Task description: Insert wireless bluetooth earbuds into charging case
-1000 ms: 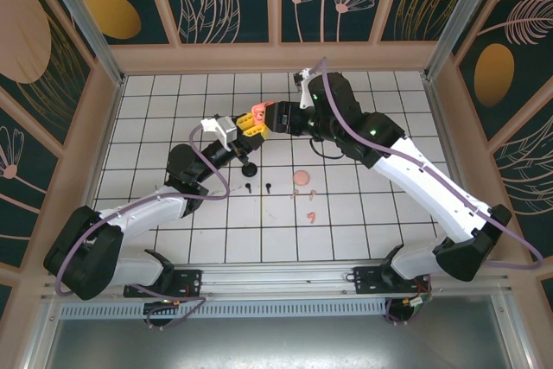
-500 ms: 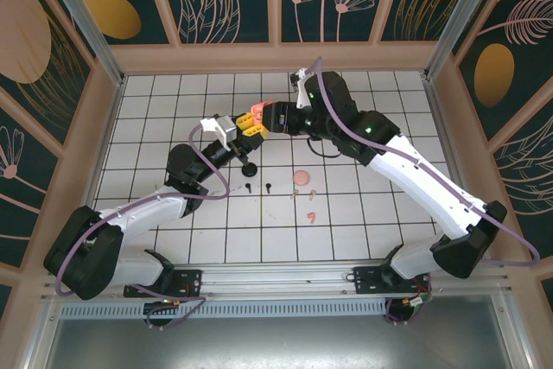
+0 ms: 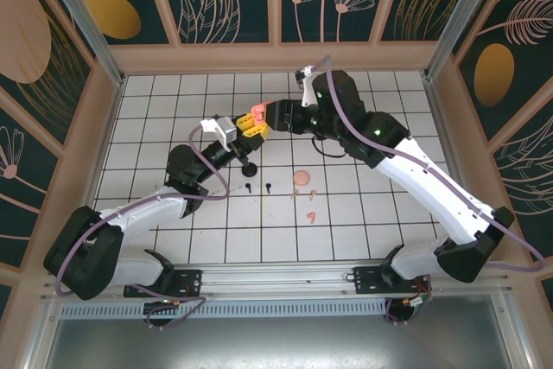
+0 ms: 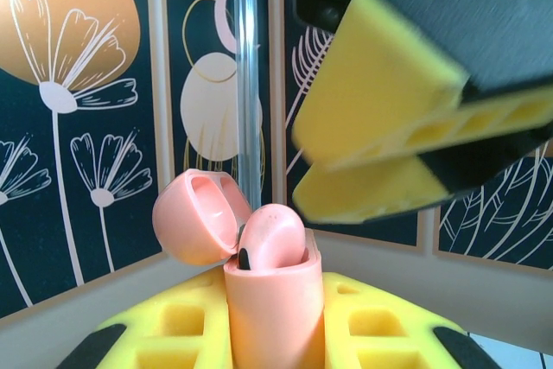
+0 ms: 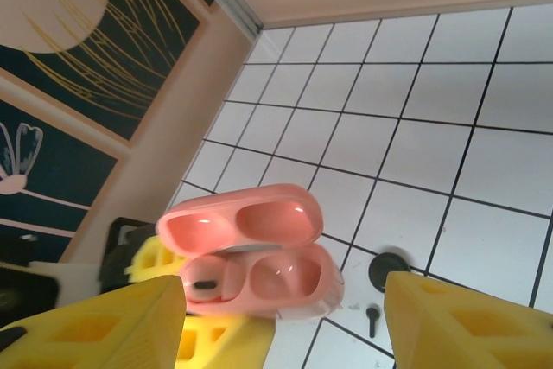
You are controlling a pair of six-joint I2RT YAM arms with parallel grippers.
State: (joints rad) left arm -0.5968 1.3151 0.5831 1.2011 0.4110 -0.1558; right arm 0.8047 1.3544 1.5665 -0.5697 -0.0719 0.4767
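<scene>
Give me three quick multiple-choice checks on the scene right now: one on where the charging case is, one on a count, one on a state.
1. Where is the charging case?
A: lying on the floor tiles.
B: resting on the metal rail by the arm bases.
C: held in the air by the left gripper.

2. How many of its slots hold an earbud?
A: none.
B: one.
C: both.

3. What state is its lid in?
A: hinged open.
B: shut.
C: taken off and lying apart.

Key:
1 C: yellow fingers flank the case on both sides in the left wrist view.
2 B: one pink earbud sits in one slot, and the other slot is bare.
3 A: the lid stands up behind the slots, joined at the hinge.
</scene>
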